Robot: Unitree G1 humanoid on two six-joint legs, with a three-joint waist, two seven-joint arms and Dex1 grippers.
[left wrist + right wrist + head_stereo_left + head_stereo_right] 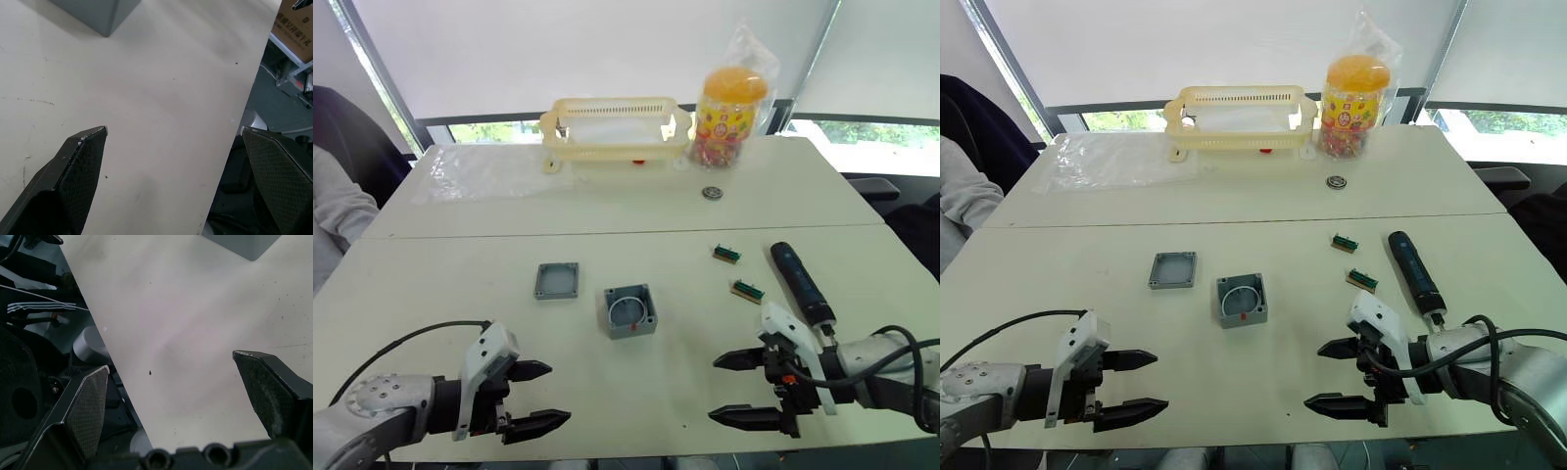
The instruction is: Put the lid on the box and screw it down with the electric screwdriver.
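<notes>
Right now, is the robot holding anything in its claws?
No, nothing. The left gripper and right gripper are both open above the table.

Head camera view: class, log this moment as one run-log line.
stage: not started | left gripper: open, empty | right gripper: open, empty | flat grey plastic lid: beside deeper grey plastic box | dark pen-shaped electric screwdriver: on table

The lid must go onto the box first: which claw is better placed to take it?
Probably the left. The lid lies left of the box, nearer the open left claw. The open right claw sits by the electric screwdriver.
</notes>
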